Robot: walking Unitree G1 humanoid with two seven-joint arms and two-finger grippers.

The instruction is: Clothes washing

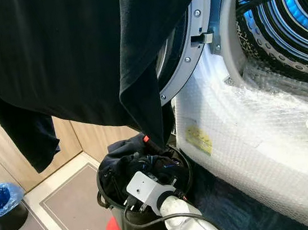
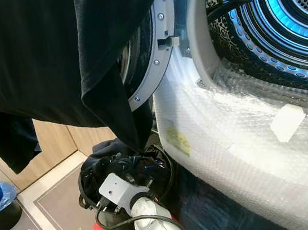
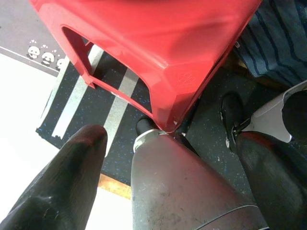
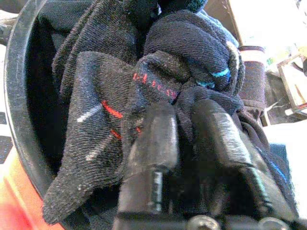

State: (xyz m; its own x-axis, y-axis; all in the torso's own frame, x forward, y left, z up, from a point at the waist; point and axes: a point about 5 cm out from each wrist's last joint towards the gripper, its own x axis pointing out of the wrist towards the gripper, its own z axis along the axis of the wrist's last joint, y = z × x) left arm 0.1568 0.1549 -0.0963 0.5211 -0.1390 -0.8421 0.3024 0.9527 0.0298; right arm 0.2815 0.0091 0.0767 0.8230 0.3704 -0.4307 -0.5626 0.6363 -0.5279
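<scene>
Right wrist view: right tool (image 4: 184, 120) pinches dark sock (image 4: 158, 76) inside bucket (image 4: 19, 96).

The right arm (image 1: 182, 224) reached forward and down, its white wrist housing (image 1: 147, 189) angled low. The right gripper (image 4: 184, 127) had its two black fingers (image 4: 153, 139) drawn close together, pinched on a fold of dark knitted cloth (image 4: 158, 72). The left gripper (image 3: 163, 158) pointed at the floor, its fingers (image 3: 62, 177) spread well apart, gripping nothing.
</scene>
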